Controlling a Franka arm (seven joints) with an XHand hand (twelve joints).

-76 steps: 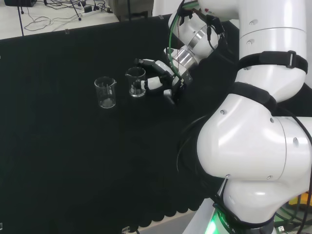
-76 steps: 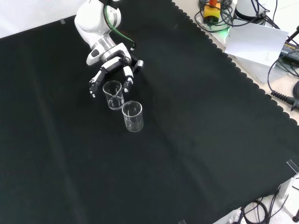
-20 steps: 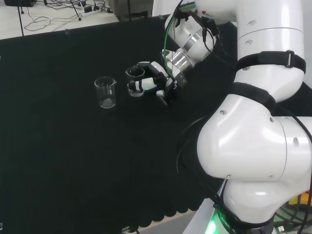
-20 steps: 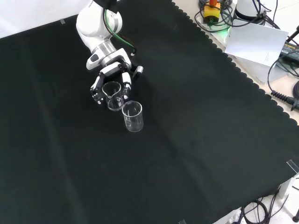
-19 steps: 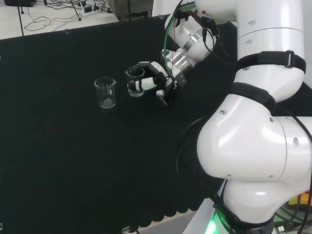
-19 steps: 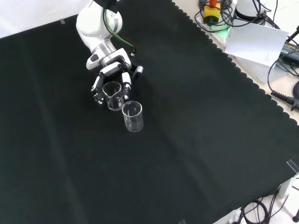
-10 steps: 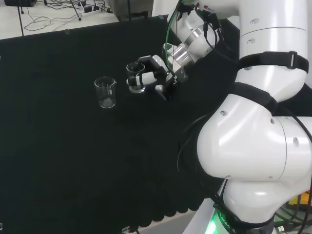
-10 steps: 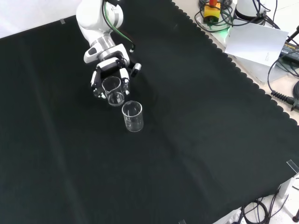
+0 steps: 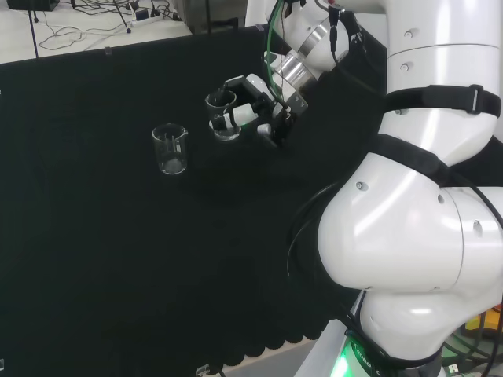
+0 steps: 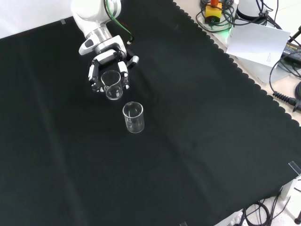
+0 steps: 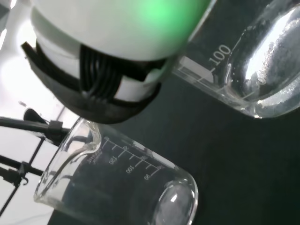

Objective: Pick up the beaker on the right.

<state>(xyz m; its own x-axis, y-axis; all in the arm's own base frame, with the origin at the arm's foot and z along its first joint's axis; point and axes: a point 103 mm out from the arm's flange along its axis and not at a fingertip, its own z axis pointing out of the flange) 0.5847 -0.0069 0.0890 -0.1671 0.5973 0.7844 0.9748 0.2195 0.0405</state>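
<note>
Two clear glass beakers are in play. My hand point(image 9: 253, 110) is shut on one beaker point(image 9: 222, 118), fingers and thumb curled round its wall, and holds it a little above the black cloth. In the front view the hand point(image 10: 107, 60) comes from the top and the held beaker point(image 10: 112, 85) hangs below it. The other beaker point(image 9: 170, 149) stands upright on the cloth to the left in the head view, nearer the camera in the front view point(image 10: 133, 117). The wrist view has the held beaker point(image 11: 255, 61) very close, the standing beaker point(image 11: 117, 183) beyond it, and a blurred part of the hand point(image 11: 108, 56).
The arm's white links point(image 9: 424, 228) take up the head view's right. The cloth's scalloped edge point(image 10: 244, 75) runs along the front view's right, with a paper sheet point(image 10: 258, 42) and cables point(image 10: 287, 84) on the bench beyond it. Open black cloth point(image 10: 188, 155) lies around the beakers.
My fingers have curled round the beaker nearer the arm, and the hand has risen with it off the cloth. The other beaker has stayed where it stood.
</note>
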